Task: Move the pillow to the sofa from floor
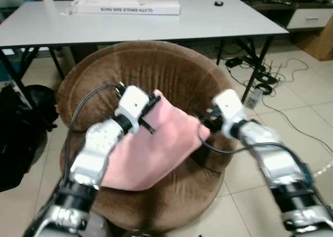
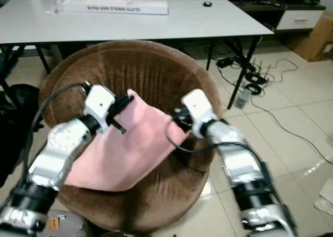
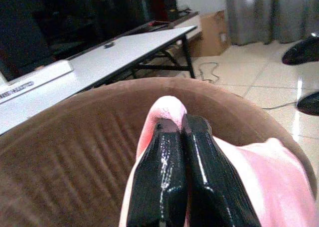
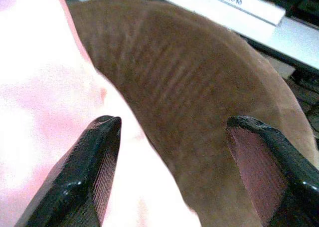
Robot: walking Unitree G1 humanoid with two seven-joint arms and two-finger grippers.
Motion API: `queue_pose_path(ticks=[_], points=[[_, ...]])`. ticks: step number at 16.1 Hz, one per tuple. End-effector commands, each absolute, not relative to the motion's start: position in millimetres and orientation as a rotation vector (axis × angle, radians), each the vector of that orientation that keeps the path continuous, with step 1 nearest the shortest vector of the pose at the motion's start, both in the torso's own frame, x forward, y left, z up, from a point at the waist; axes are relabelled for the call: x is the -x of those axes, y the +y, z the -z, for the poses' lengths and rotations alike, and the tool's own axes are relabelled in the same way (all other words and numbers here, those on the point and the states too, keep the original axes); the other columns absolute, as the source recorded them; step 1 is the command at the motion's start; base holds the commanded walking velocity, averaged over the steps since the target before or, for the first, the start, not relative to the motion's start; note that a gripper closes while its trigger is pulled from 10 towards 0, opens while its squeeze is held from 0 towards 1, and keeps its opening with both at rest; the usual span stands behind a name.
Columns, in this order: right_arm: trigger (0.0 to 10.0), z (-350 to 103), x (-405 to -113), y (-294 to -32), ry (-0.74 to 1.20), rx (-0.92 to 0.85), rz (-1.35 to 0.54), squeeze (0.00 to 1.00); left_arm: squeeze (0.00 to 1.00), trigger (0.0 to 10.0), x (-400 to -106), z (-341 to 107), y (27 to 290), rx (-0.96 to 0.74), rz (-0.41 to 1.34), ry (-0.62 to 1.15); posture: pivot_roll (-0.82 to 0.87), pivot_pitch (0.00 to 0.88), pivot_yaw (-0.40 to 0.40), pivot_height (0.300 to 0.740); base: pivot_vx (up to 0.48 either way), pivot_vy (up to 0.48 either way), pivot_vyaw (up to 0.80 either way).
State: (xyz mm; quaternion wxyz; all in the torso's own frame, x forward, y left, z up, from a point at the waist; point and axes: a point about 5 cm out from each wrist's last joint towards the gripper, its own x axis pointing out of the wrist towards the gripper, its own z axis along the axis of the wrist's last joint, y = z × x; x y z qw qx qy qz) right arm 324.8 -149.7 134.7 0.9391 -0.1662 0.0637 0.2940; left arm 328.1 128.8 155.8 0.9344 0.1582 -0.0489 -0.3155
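Pinching one corner of the soft pink fabric pillow (image 1: pixel 156 143) over the round brown velvet sofa (image 1: pixel 171 70), the left gripper (image 3: pixel 182 129) is clamped tight while the right gripper (image 4: pixel 172 132) gapes empty, so the pillow could slide off the front edge.

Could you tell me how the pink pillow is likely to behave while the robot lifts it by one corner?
Probably floppy: the pink pillow sags below the corner pinched by the left gripper. Likely light, since that single pinch carries its upper edge. It may slip, as the right gripper is open beside it.
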Motion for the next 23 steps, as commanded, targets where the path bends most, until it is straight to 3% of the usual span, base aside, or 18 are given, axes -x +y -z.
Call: queue_pose_path(ticks=[1, 4, 7, 12, 15, 19, 23], points=[[10.0, -139.8, -322.3, -151.4, 0.122, 0.364, -0.634, 0.0, 0.0, 10.0, -331.6, -166.1, 126.5, -0.326, 0.676, -0.148, 0.1, 0.0, -0.012, 0.74, 0.0, 0.0, 0.0], [10.0, -141.4, -301.5, -172.3, 0.182, 0.432, -0.769, 0.0, 0.0, 10.0, -345.1, -170.4, 124.4, -0.3, 0.789, -0.148, 0.04, 0.0, 0.001, 0.74, 0.0, 0.0, 0.0], [10.0, -141.3, -291.4, -171.3, 0.192, 0.429, -0.777, 0.0, 0.0, 10.0, -352.8, -156.3, 130.8, -0.274, 0.818, -0.08, 0.01, 0.0, 0.021, 0.74, 0.0, 0.0, 0.0], [10.0, -128.2, -271.0, -149.0, 0.232, 0.39, -0.794, 0.0, 0.0, 10.0, -362.9, -140.2, 166.3, -0.438, 0.682, -0.013, -0.01, 0.0, 0.024, 0.74, 0.0, 0.0, 0.0], [10.0, -114.9, -275.5, -128.7, 0.271, 0.387, -0.707, 0.0, 0.0, 10.0, -369.5, -149.6, 190.8, -0.601, 0.577, -0.037, 0.0, 0.0, 0.019, 0.74, 0.0, 0.0, 0.0], [10.0, -103.1, -268.2, -95.6, 0.298, 0.387, -0.76, 0.0, 0.0, 10.0, -374.7, -155.4, 215.5, -0.857, 0.466, 0.008, 0.0, 0.0, 0.01, 0.74, 0.0, 0.0, 0.0], [10.0, -101.3, -263.7, -91.0, 0.313, 0.393, -0.741, 0.0, 0.0, 10.0, -379.7, -164.3, 208.7, -0.852, 0.474, -0.028, -0.01, 0.0, 0.014, 0.74, 0.0, 0.0, 0.0]])
